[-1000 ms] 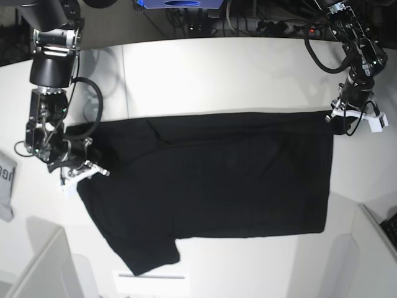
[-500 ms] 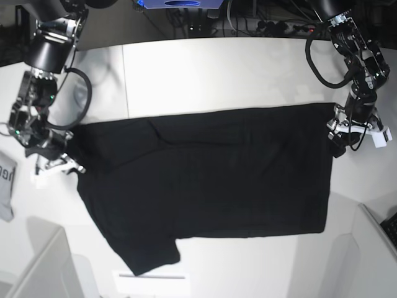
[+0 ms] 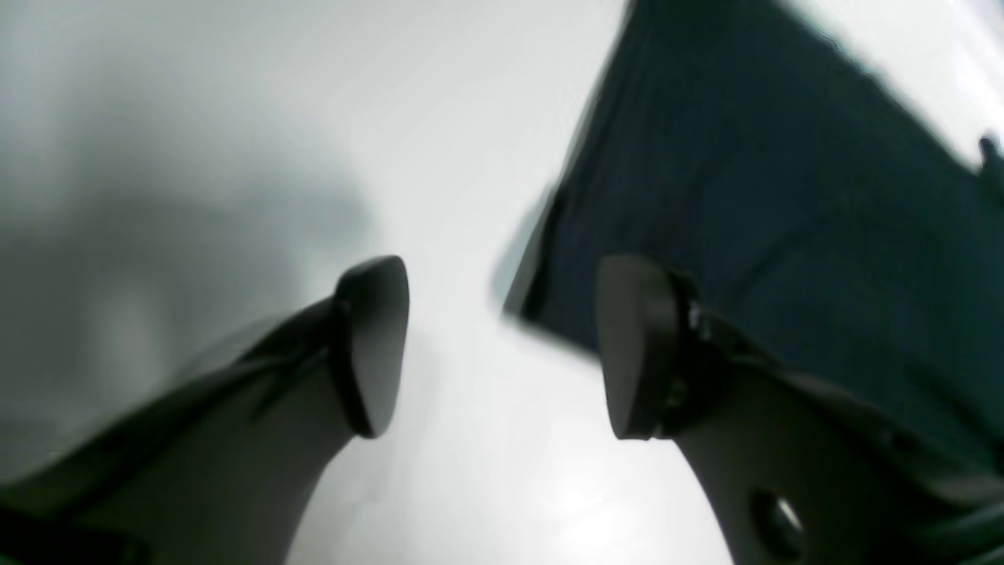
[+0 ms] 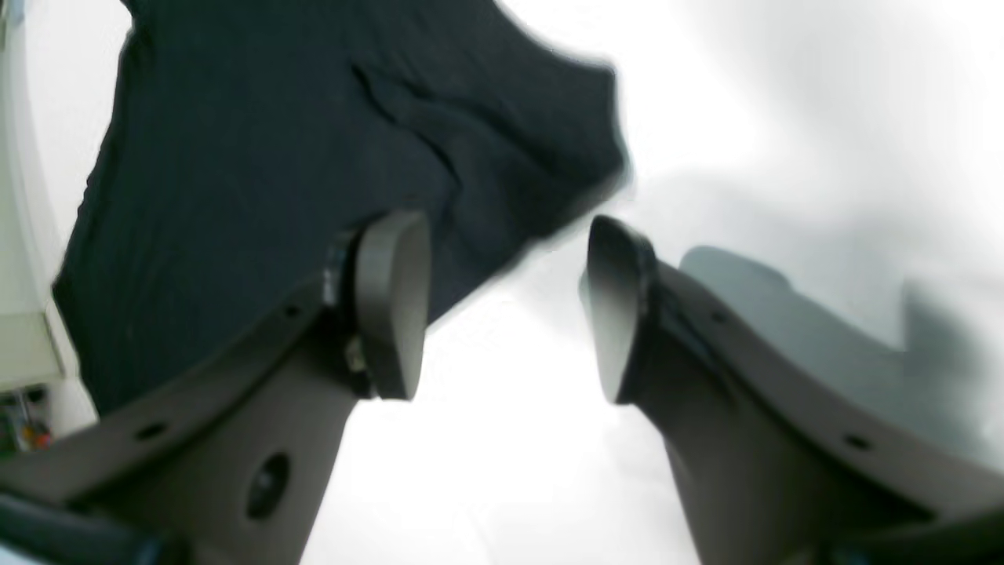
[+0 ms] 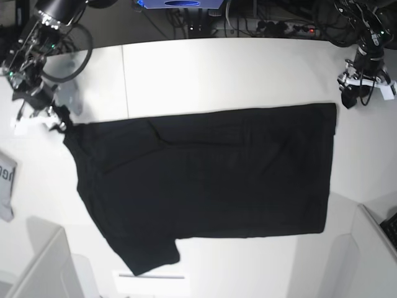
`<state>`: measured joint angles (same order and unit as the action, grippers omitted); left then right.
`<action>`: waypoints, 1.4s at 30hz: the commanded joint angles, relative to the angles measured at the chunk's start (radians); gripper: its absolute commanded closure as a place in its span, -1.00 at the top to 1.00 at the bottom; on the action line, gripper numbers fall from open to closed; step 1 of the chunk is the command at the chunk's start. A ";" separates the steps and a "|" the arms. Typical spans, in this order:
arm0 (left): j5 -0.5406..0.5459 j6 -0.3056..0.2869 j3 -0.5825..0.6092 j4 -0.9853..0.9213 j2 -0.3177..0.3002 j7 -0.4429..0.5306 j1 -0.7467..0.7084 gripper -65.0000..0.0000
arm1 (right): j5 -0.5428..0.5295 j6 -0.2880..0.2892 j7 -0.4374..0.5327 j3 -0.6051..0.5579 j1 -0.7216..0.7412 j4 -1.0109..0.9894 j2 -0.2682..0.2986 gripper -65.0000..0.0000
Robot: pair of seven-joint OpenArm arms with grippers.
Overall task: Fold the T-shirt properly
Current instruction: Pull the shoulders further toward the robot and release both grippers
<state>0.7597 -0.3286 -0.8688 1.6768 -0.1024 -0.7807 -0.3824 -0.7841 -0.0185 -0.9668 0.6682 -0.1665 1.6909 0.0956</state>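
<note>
The black T-shirt (image 5: 205,180) lies spread flat on the white table (image 5: 217,74), plain side up, with one sleeve (image 5: 149,251) toward the front. My left gripper (image 5: 363,87) hovers off the shirt's far right corner. In the left wrist view the left gripper (image 3: 502,345) is open over bare table, with the T-shirt (image 3: 784,196) just beyond one fingertip (image 3: 639,353). My right gripper (image 5: 40,118) sits at the shirt's far left corner. The right wrist view shows the right gripper (image 4: 502,306) open, nothing between its fingers, and the T-shirt (image 4: 314,141) beyond it.
A small grey cloth with dark lettering (image 5: 5,186) lies at the left edge. A white strip (image 5: 152,276) sits by the front edge below the sleeve. Cables (image 5: 273,26) run behind the table. Pale panels stand at the front left (image 5: 43,267) and front right (image 5: 372,248).
Both grippers have opened, let go of the shirt's far corners and pulled back toward the table's rear. The shirt has settled flat.
</note>
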 commanded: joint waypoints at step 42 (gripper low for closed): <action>0.021 -0.065 0.145 -0.287 -0.021 0.054 0.202 -0.21 | -0.008 0.068 0.150 -0.092 0.169 -0.406 0.056 0.03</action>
<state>0.7830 -0.3965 -0.7208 1.3811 -0.1143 -0.7177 -0.1806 -0.8150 0.0616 -0.7891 0.5777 0.0021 1.2850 0.1452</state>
